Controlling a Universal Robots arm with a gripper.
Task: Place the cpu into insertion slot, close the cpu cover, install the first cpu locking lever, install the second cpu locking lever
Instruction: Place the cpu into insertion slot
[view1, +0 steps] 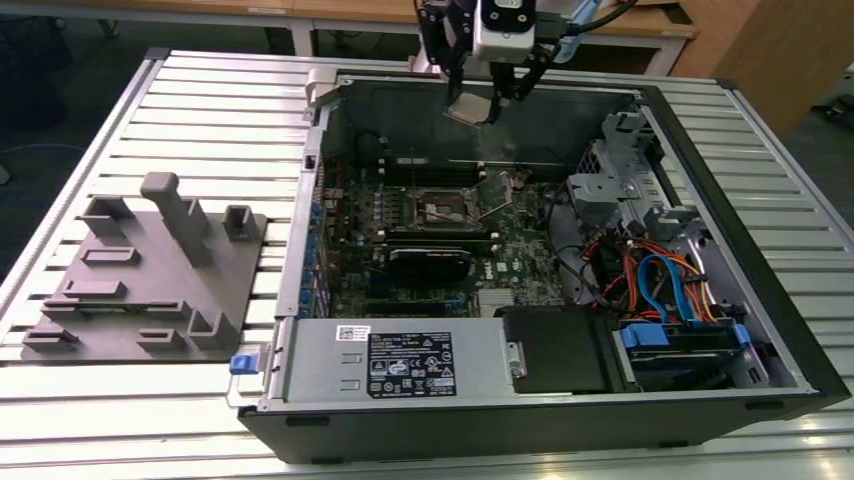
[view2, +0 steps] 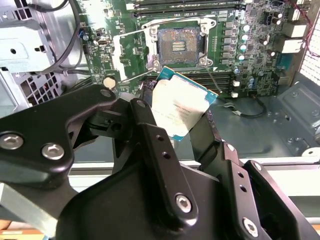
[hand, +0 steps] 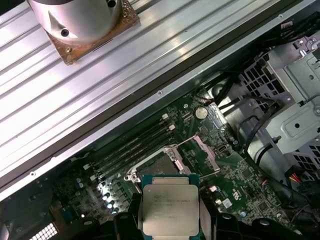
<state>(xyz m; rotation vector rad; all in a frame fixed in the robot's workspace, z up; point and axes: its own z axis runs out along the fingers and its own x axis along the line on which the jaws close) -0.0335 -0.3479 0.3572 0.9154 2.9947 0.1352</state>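
My gripper (view1: 487, 100) hangs over the far wall of the open computer case, shut on the cpu (view1: 469, 109), a small square chip with a silver-grey top. In the second wrist view the cpu (view2: 180, 102) (hand: 170, 207) sits tilted between the black fingers (view2: 146, 127), held by two opposite edges. Below it and nearer the case's middle, the insertion slot (view1: 445, 208) (view2: 180, 42) (hand: 159, 167) lies bare on the green motherboard, its contacts exposed. The cpu cover (view2: 127, 52) (hand: 205, 149) stands swung open beside the slot.
The case (view1: 747, 250) lies on a slatted aluminium table (view1: 200, 110). Inside are memory slots (view1: 427, 165), a black card (view1: 430, 262), a drive cage (view1: 607, 170), coloured cables (view1: 654, 285) and a power supply (view1: 400, 365). A grey fixture plate (view1: 147, 270) sits at the exterior view's left.
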